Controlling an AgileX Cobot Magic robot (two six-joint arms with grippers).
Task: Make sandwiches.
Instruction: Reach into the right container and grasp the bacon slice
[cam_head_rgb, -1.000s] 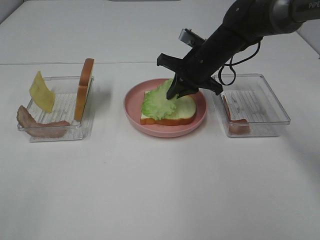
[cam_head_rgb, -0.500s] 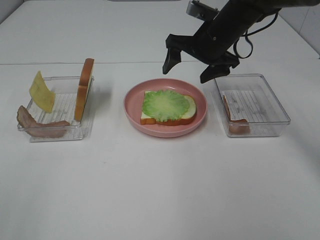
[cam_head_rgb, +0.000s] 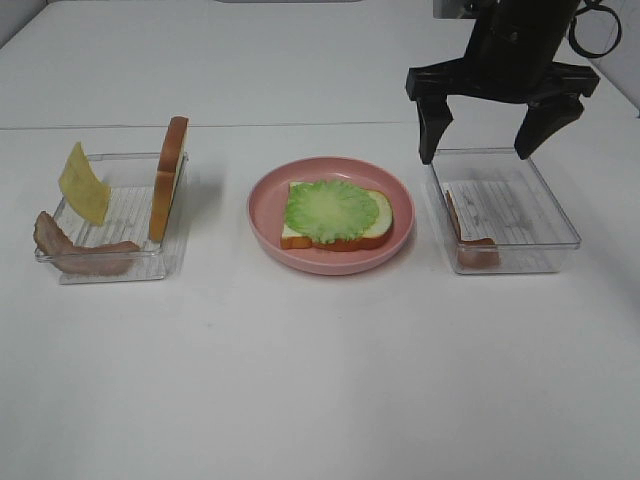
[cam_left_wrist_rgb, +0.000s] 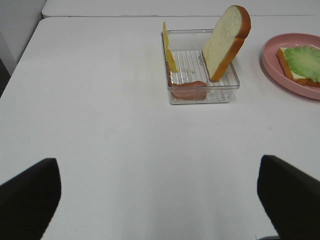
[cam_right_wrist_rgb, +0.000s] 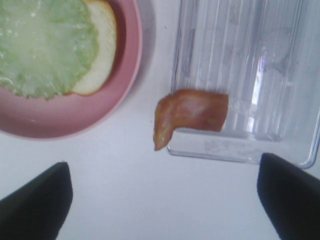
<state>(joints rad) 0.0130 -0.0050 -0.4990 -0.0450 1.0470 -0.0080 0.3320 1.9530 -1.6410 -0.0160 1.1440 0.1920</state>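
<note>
On the pink plate (cam_head_rgb: 330, 265) lies a bread slice (cam_head_rgb: 378, 215) with a green lettuce leaf (cam_head_rgb: 332, 210) flat on top. My right gripper (cam_head_rgb: 476, 152) hangs open and empty above the right clear tray (cam_head_rgb: 520, 215), where a bacon strip (cam_head_rgb: 470, 240) drapes over the tray's edge (cam_right_wrist_rgb: 190, 112). The left tray (cam_head_rgb: 125, 205) holds an upright bread slice (cam_head_rgb: 170, 178), a yellow cheese slice (cam_head_rgb: 83, 185) and another bacon strip (cam_head_rgb: 80, 258). My left gripper (cam_left_wrist_rgb: 160, 200) is open over bare table, well short of that tray (cam_left_wrist_rgb: 200, 70); the high view does not show it.
The white table stretches wide in front of the plate and both trays. Its back edge runs behind the trays. The plate (cam_right_wrist_rgb: 75, 120) sits close beside the right tray (cam_right_wrist_rgb: 250, 60), with a narrow gap between them.
My right gripper let go of the lettuce, opened, rose and swung right from the plate to above the right tray. The lettuce now lies flat on the bread.
</note>
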